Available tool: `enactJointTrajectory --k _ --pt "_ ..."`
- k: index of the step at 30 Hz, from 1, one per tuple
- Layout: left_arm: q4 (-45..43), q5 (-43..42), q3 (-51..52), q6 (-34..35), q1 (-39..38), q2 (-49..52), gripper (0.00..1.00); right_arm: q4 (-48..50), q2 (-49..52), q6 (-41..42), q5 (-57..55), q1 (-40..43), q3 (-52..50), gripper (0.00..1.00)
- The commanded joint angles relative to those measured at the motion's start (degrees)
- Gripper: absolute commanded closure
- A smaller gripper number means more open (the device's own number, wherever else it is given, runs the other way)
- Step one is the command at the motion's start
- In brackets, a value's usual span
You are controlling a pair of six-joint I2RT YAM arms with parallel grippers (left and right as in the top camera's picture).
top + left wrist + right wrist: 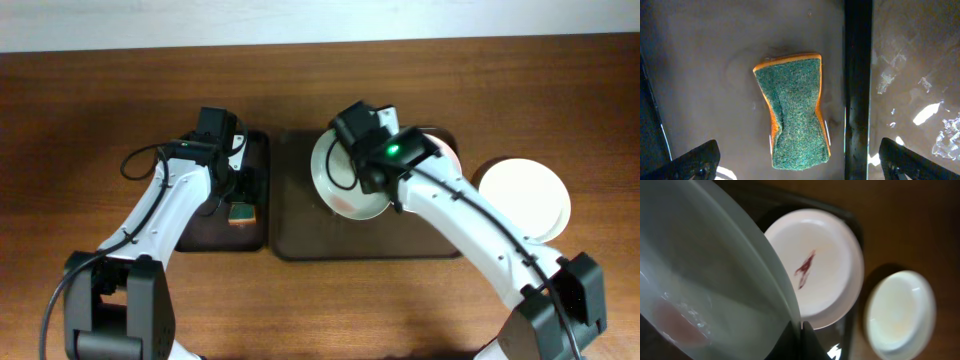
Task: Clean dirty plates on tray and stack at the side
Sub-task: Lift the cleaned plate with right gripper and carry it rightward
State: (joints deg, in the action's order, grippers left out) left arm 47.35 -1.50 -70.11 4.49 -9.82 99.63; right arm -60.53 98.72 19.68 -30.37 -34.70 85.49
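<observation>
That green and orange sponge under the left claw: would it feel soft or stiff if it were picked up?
Probably soft: the sponge is pinched in at its waist, so it would likely squash when squeezed. Its rough green face should grip rather than slip. Lying flat on the narrow tray, it seems unlikely to roll.

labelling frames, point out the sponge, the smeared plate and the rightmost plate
sponge (pixel 795 115), left wrist view, middle of its green face
smeared plate (pixel 826 265), right wrist view, white well beside the smear
rightmost plate (pixel 523 197), overhead view, its centre
</observation>
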Motion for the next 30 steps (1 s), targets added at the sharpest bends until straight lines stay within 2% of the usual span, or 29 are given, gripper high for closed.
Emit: enactJointTrajectory --k 1,7,14,17,21,27,30 --pt "-0.07 -0.7 -0.85 -0.02 0.24 -1.31 0.01 -0.17 -1.07 0.04 -15.78 -4.81 1.07 0.96" --pt "-0.11 -0.83 -0.85 -0.04 0.24 -1.31 0.01 0.04 -1.07 0.07 -29.35 -11.74 1.07 0.96" --pt "-0.09 -0.85 -0.85 -0.02 0.24 -1.29 0.01 1.03 -1.07 0.31 -31.39 -13.31 1.09 0.96" --pt "-0.09 -0.85 -0.85 -0.02 0.26 -1.29 0.0 1.38 -1.07 4.39 -30.86 -12.59 1.09 0.96" --pt "0.09 -0.85 -0.85 -0.04 0.24 -1.31 0.0 1.4 -1.07 8.7 -18.97 -7.19 1.09 0.96" --pt "0.09 -0.85 -0.85 -0.04 0.24 -1.31 0.01 1.25 -1.07 9.75 1.86 8.87 1.07 0.96" --pt "0.09 -0.85 -0.85 -0.02 0.24 -1.29 0.01 0.79 -1.05 9.73 12.92 20.31 0.94 0.96"
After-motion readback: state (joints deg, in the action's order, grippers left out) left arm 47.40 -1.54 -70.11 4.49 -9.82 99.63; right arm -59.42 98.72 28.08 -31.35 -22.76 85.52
